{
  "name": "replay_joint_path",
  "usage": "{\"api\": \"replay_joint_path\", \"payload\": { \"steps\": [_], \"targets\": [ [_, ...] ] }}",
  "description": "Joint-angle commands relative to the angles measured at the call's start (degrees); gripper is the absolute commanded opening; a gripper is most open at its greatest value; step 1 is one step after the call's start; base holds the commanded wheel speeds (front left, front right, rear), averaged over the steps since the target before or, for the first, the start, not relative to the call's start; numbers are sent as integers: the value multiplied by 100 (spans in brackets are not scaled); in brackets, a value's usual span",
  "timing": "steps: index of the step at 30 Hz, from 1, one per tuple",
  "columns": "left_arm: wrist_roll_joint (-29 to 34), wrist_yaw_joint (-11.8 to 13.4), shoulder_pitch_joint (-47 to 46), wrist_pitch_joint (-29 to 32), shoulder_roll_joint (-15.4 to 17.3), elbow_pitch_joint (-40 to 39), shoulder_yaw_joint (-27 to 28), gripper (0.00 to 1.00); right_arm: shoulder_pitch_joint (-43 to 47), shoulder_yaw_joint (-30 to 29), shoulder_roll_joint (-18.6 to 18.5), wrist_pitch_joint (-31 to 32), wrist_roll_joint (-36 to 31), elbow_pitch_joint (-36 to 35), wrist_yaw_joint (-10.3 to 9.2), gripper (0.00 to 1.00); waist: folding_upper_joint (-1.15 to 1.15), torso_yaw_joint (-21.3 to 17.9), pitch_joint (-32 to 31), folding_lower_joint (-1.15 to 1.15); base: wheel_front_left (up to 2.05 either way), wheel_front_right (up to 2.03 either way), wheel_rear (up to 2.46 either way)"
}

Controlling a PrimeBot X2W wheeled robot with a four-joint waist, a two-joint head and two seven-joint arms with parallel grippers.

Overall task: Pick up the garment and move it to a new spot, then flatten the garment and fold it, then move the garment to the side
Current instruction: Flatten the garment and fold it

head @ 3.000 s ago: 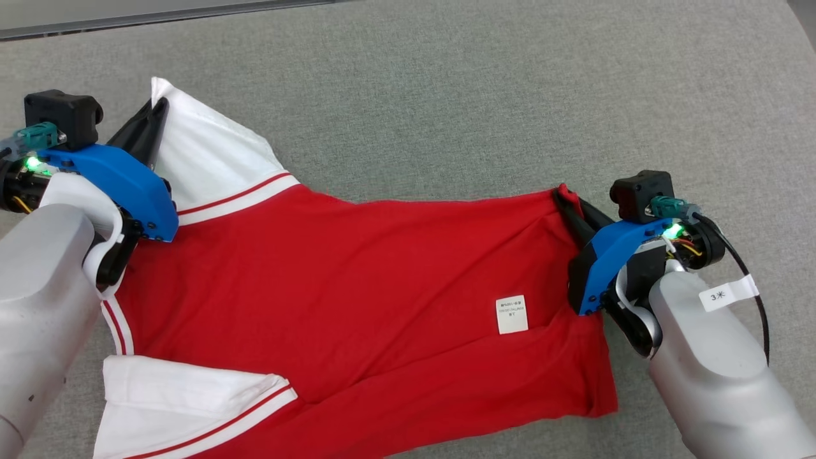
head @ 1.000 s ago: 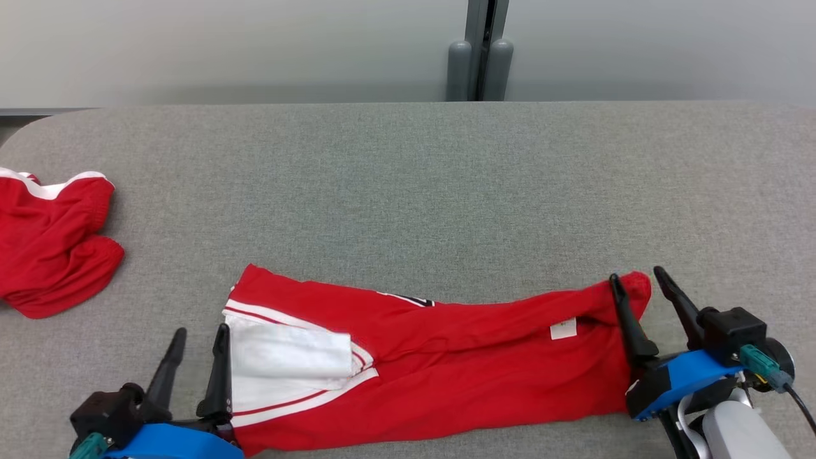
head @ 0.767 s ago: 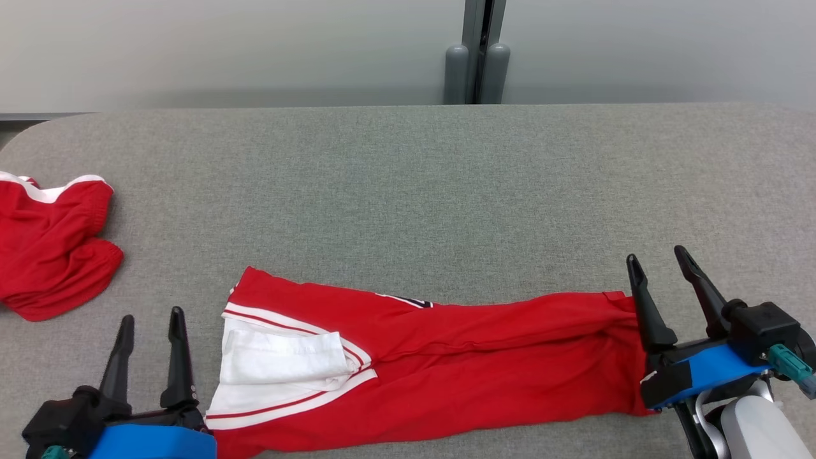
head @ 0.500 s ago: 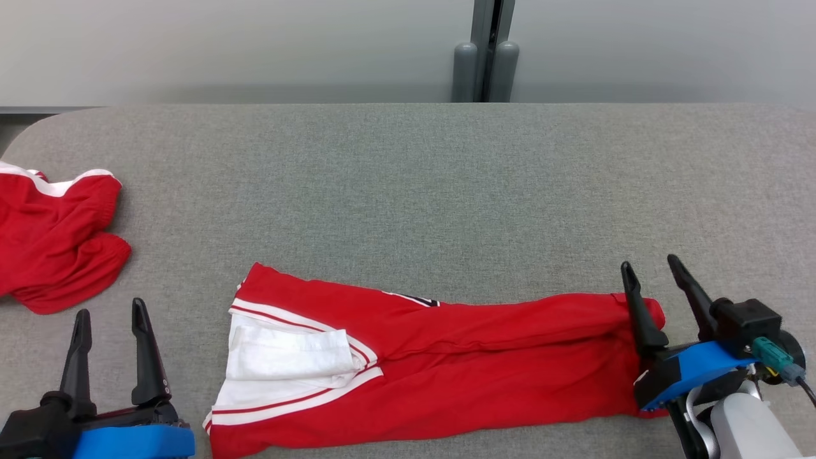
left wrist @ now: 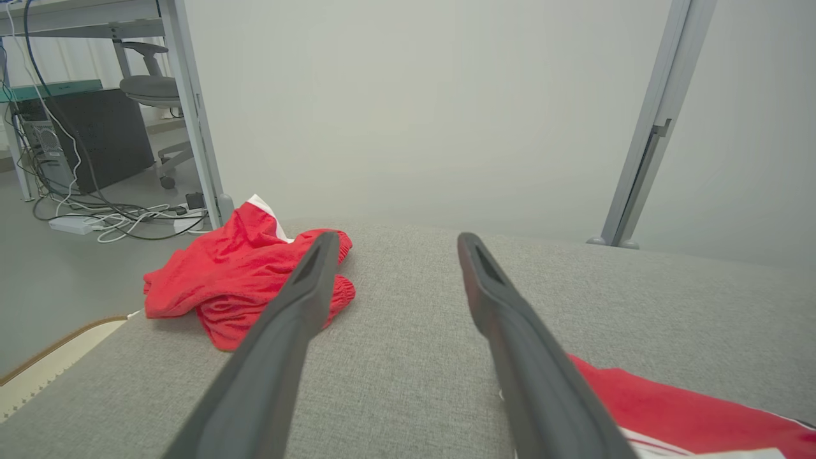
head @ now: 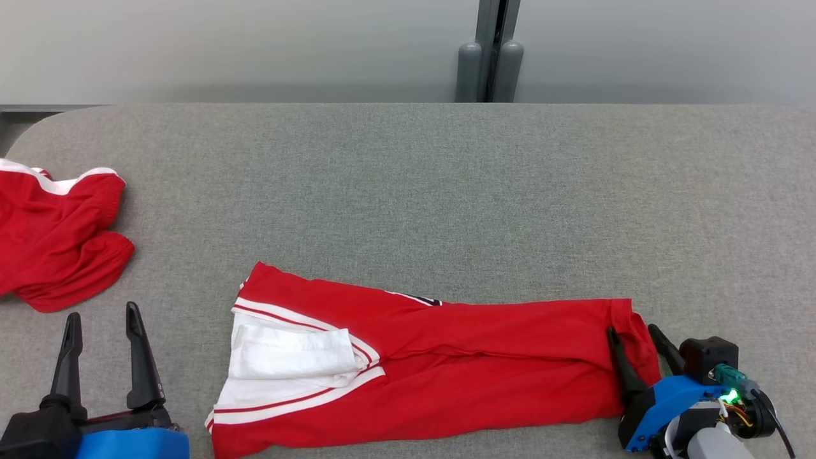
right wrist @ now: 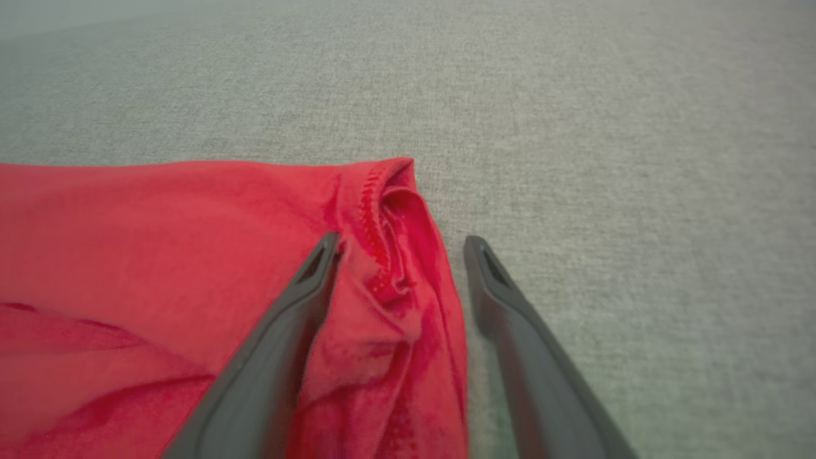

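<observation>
The garment [head: 446, 370], red with a white red-striped sleeve at its left end, lies folded into a long strip near the table's front edge. My left gripper [head: 102, 312] stands open to the left of it, apart from the cloth and holding nothing; the left wrist view shows the left gripper [left wrist: 396, 239] over bare table, with the garment [left wrist: 669, 414] at the lower right. My right gripper [head: 633, 330] is open and low at the strip's right end. In the right wrist view the right gripper [right wrist: 403, 241] straddles the bunched hem of the garment [right wrist: 159, 242] without clamping it.
A second red garment [head: 57, 236] with white trim lies crumpled at the table's left edge, and this second garment [left wrist: 242, 274] lies ahead of my left fingers. The grey fabric table [head: 414, 191] ends at a pale wall with a post [head: 489, 64]. A desk and cables [left wrist: 115, 210] stand beyond the left edge.
Both grippers have opened and let go of the folded garment. The left gripper drew away to the left. The right gripper moved off the end, then came down around the right hem.
</observation>
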Motion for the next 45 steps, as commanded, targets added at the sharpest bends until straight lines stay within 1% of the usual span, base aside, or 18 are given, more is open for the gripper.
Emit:
{"api": "replay_joint_path", "payload": {
  "steps": [1, 5, 6, 7, 8, 12, 16, 19, 26, 28, 31, 33, 34, 35, 37, 39, 45],
  "targets": [
    [35, -6, 26, -24, -5, 15, 37, 100, 19, 41, 37, 17, 16, 107, 1, 100, 0, -7, 1, 0, 0, 0, 0],
    [114, -6, -13, -24, -11, 63, 64, 100, 115, 224, 130, 23, -7, 110, 2, 100, 0, -24, -2, 0, 0, 0, 0],
    [123, -7, -20, -24, -11, 69, 66, 100, 142, 244, 151, 22, -23, 94, 3, 85, 0, -29, -5, 0, 0, 0, 0],
    [132, -7, -20, -24, -13, 74, 57, 100, 164, 269, 170, 22, -36, 60, 7, 25, 0, -31, -9, 0, 0, 0, 0],
    [166, -7, -17, -24, -12, 78, 46, 100, 181, 274, 179, 22, -45, 37, 7, 0, 0, -30, -14, 0, 0, 0, 0],
    [227, 23, 16, -24, -13, 105, 25, 100, 182, 193, 142, 19, -54, -124, 1, 0, 0, -50, -44, 0, 0, 0, 0],
    [272, 46, 87, -24, -13, 123, 54, 100, 115, -3, -40, 9, -15, -164, -1, 0, 0, -104, -103, 0, 0, 0, 0],
    [285, 68, 83, -24, -14, 132, 49, 100, 22, -222, -273, 8, 6, -108, -1, 0, 0, -161, -131, 0, 0, 0, 0],
    [298, 58, 50, -25, -12, 172, 33, 100, -88, -770, -970, 7, -39, 70, -1, 0, 0, -256, -173, 0, 0, 0, 0],
    [302, 56, 52, -24, -12, 183, 17, 100, -108, -873, -1100, 7, -65, 175, 0, 0, 0, -274, -194, 0, 0, 0, 0],
    [293, 61, 106, -24, -13, 191, 27, 100, -143, -948, -1179, 7, -89, 275, 0, 0, 0, -314, -224, 0, 0, 0, 0],
    [274, 66, 115, -24, -13, 196, 40, 100, -178, -929, -1084, 7, -1, 270, 0, 0, 0, -338, -237, 0, 0, 0, 0],
    [269, 75, 131, -24, -13, 204, 47, 100, -183, -874, -901, 9, 189, 199, 1, 0, 0, -362, -259, 0, 0, 0, 0],
    [261, 79, 142, -24, -12, 211, 45, 100, -178, -832, -834, 17, 305, 138, 1, 0, 0, -372, -272, 0, 0, 0, 0],
    [250, 77, 155, -24, -12, 230, 23, 100, -118, -720, -780, 8, 437, -12, 0, 0, 0, -377, -302, 0, 0, 0, 0],
    [239, 80, 170, -24, -12, 234, -3, 100, -9, -545, -608, 14, 607, -203, 1, 0, 0, -373, -330, 0, 0, 0, 0],
    [214, 81, 194, -24, -13, 260, -54, 100, 182, 68, -262, 156, 1098, -984, 1, 0, 0, -365, -367, 0, 0, 0, 0]
  ]
}}
